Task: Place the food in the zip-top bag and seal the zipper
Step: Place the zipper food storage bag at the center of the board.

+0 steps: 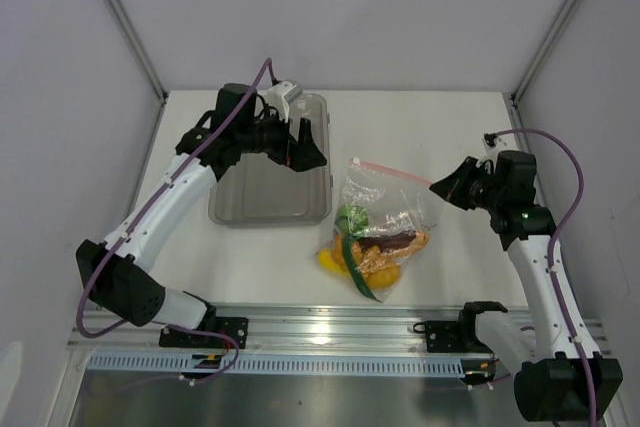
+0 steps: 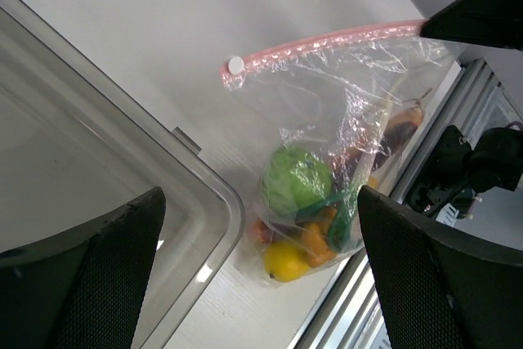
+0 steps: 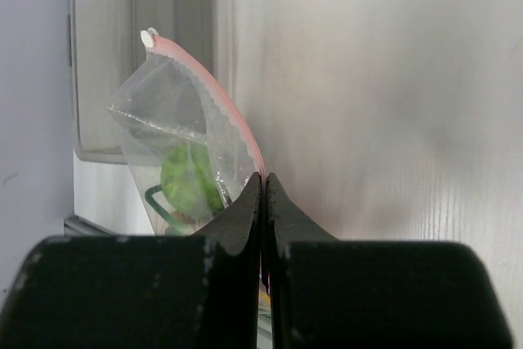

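The transparent zip-top bag [image 1: 385,217] hangs from my right gripper with the toy food inside: green lime [image 1: 350,217], yellow lemon [image 1: 330,260], orange pieces [image 1: 385,262], a dark-red slice [image 1: 400,240]. Its pink-red zipper [image 1: 390,170] runs along the far edge. My right gripper [image 1: 436,185] is shut on the zipper's right end; in the right wrist view the strip [image 3: 214,91] leads into the closed fingers [image 3: 245,210]. My left gripper [image 1: 305,152] is open and empty over the bin, left of the bag. The left wrist view shows the bag [image 2: 351,120], lime [image 2: 296,179] and lemon [image 2: 284,260].
A rigid clear grey bin [image 1: 245,209] stands left of the bag, under my left gripper; it also shows in the left wrist view [image 2: 98,145]. The metal rail [image 1: 340,327] runs along the table's near edge. Walls close in on both sides.
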`<state>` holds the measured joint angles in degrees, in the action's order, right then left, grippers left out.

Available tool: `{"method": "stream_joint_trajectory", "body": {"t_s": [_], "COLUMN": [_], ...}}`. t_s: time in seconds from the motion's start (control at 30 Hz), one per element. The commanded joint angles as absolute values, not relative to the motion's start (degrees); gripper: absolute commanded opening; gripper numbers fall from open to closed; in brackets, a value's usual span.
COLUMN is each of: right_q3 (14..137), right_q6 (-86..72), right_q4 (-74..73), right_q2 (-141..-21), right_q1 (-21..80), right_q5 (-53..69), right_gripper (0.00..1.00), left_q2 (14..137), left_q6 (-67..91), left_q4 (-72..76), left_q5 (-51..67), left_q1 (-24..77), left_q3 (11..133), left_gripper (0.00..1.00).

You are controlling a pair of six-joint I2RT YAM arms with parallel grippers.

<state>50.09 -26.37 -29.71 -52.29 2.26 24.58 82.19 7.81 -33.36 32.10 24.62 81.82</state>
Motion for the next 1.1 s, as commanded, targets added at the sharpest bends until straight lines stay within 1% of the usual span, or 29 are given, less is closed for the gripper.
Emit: {"method": "stream_joint_trajectory", "body": {"t_s": [0.0,0.03,0.23,0.47,0.63,0.83,1.07], "right_q3": [52.12,51.95,52.03,52.82,54.84,58.26,59.50], "right_q6": [-27.42,-27.51,-29.70,-30.76,-30.59,-29.09,-26.90], "right_q4": [-28.83,-28.57,-25.14,-17.68,-13.63,-9.23,-6.59], "right_q2": [-53.00,-53.52,-57.38,-67.40,-77.15,-85.50,-92.37], "right_q1": [0.53,-1.73,-4.22,-4.31,-4.66,-5.18,-6.24], "right_q5": [23.47,23.38,22.41,16.53,13.10,13.88,14.33], "right_gripper": [0.00,0.00,0.00,0.00,0.00,0.00,0.00], "left_q2": [79.28,79.02,76.38,71.46,67.33,64.52,62.31], "left_q6": [9.40,9.40,10.90,13.80,15.73,15.82,15.20], "left_q4": [-30.85,-30.59,-28.05,-23.65,-21.19,-20.48,-21.97], "left_q5": [31.90,32.08,33.83,36.29,38.76,40.78,42.18], "left_q1": [24.35,24.35,24.43,25.22,25.66,26.54,26.54], "left_q3": [79.64,79.28,75.86,71.90,68.65,65.92,63.46], "left_gripper": [0.99,0.99,0.99,0.99,1.00,1.00,0.99]}}
